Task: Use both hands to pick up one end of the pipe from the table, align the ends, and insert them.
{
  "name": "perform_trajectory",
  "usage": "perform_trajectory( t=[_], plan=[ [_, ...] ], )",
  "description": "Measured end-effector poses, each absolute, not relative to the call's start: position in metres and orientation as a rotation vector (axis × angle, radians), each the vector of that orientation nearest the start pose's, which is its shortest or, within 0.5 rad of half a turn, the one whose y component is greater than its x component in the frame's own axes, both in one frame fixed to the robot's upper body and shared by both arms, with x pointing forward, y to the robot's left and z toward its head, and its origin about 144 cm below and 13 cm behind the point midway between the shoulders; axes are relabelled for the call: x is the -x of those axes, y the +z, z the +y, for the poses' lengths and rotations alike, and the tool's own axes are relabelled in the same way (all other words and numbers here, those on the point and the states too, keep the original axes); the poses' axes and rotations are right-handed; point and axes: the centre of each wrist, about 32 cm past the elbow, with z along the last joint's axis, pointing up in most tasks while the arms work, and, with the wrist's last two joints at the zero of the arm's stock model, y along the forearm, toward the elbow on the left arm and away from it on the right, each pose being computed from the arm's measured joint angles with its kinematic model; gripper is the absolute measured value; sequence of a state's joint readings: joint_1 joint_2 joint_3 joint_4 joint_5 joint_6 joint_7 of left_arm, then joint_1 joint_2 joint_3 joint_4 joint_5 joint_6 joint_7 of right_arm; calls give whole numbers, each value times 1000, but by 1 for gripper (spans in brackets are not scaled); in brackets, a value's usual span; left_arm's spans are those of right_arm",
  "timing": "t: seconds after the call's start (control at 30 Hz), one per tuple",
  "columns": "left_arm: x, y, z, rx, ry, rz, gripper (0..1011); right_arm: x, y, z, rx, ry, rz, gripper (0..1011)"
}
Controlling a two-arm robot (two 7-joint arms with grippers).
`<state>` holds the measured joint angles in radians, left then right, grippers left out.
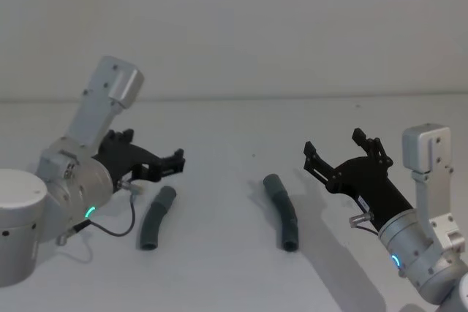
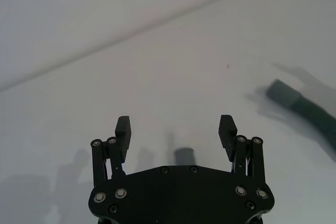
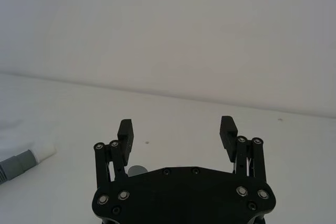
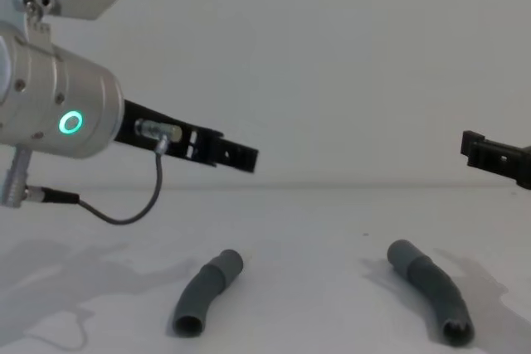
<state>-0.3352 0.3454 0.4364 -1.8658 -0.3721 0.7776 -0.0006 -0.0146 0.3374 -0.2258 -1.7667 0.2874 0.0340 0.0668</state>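
Just beneath left gripper (image 2: 175,125): pipe piece (image 1: 156,217)

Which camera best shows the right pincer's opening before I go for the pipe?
Right wrist view: the right pincer sits centred, both fingers wide apart. Head view shows it open too, obliquely, hovering right of the right pipe piece. Chest view catches a finger side-on at its right edge.

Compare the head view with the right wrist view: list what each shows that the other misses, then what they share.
Head view: the left pipe piece and right pipe piece, whole, lying apart, and the open left gripper near the left one. Right wrist view: a pale patch of light beyond a grey cuff. Shared: the open right gripper and the white table.
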Motion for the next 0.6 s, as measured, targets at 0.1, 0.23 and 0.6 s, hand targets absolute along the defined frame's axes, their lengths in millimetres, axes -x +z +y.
perform_trajectory(
  t=[0.1, 0.23, 0.6],
  plan=[
    [-482, 1304, 169, -406, 1041, 100, 1001, -443, 1189, -237, -26, -1229, -75, 1001],
    [-483, 1305, 168, -442, 1015, 113, 1001, -443, 1189, -237, -26, -1230, -75, 1001],
    [-480, 1300, 164, -505, 1017, 160, 1001, -443, 1189, -237, -26, -1230, -75, 1001]
  ],
)
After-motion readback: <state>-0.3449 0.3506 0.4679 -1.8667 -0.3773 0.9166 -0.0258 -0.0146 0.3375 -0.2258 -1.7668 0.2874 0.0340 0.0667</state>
